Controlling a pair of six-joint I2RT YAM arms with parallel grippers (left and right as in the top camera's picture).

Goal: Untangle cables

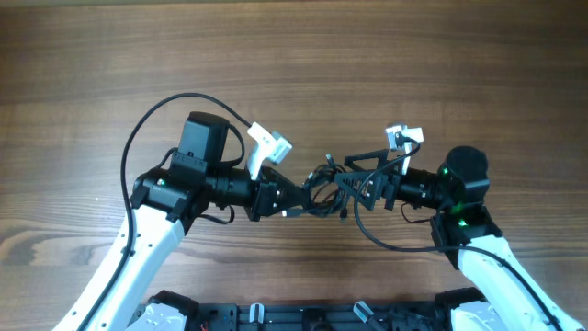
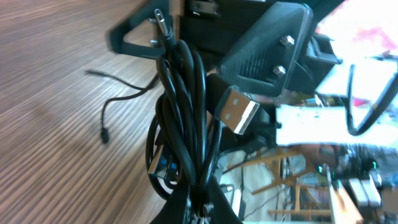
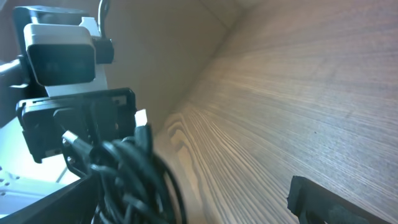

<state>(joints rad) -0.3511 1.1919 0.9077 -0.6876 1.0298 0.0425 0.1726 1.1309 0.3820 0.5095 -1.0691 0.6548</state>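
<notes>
The cables (image 1: 323, 184) are a bundle of thin black cords held up between the two arms at the table's middle. My left gripper (image 1: 306, 196) is shut on the bundle's lower part; in the left wrist view the cables (image 2: 186, 118) rise from its fingertips (image 2: 200, 202), with a silver USB plug (image 2: 239, 112) sticking out to the right. My right gripper (image 1: 355, 179) stands wide open against the bundle's right side. In the right wrist view the cables (image 3: 127, 180) crowd its left finger, while the other finger (image 3: 323, 200) is far off to the right.
One loose cord end (image 2: 112, 99) dangles above the wooden table (image 1: 294, 64) beside the bundle. Thicker black arm cables loop beside each arm (image 1: 138, 138) (image 1: 386, 241). The dark base rail (image 1: 303, 317) runs along the near edge.
</notes>
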